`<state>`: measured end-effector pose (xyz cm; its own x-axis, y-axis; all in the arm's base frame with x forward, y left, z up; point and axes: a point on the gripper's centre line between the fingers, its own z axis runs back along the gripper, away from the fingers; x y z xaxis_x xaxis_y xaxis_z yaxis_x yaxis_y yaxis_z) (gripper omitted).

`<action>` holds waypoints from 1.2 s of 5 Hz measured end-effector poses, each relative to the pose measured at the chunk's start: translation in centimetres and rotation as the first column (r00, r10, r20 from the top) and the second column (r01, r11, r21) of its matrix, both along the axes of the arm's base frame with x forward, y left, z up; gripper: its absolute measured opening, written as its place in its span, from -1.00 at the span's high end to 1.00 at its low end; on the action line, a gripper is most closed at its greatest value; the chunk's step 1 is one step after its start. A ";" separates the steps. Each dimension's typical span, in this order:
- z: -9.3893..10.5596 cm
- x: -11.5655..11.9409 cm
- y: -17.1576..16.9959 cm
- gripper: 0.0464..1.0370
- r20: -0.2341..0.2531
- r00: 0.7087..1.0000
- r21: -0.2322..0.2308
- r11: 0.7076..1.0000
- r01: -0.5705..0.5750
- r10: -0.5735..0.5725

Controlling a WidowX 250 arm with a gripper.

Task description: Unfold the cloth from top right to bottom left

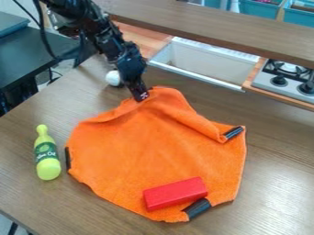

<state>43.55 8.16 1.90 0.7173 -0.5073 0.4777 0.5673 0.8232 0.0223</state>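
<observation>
The black gripper (141,95) is at the upper edge of the orange cloth (138,147), its tip against the fabric just left of the topmost bulge. The cloth lies across the middle of the table, with a folded-over ridge running from this top part down to its right corner. Dark patches mark the right corner, the lower edge and the left edge. A red block (176,193) rests on the lower part of the cloth, beside the dark patch there.
A yellow-green bottle (47,153) is on the table (34,197) left of the cloth. Behind the gripper sits a white round object (113,78). Beyond the table's back edge are a white sink (205,59) and a stove (287,78), under a raised wooden shelf (227,27).
</observation>
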 end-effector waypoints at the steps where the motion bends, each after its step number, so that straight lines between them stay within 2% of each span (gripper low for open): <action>1: 0.3 0.5 0.3 0.58 0.000 1.000 -0.007 1.000 0.004 -0.004; 2: 0.6 1.1 0.5 -0.07 0.001 1.000 0.004 1.000 0.026 -0.026; 3: 0.2 1.3 0.7 -0.59 -0.011 0.999 0.014 0.999 0.041 -0.041; 4: 0.3 1.5 0.8 -0.94 -0.006 0.999 0.022 0.999 0.046 -0.045; 6: 0.2 1.4 0.9 -0.93 -0.006 0.998 0.033 0.998 0.055 -0.055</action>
<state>44.93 9.10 2.08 0.6903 -0.5617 0.4560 0.6121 0.7895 0.0459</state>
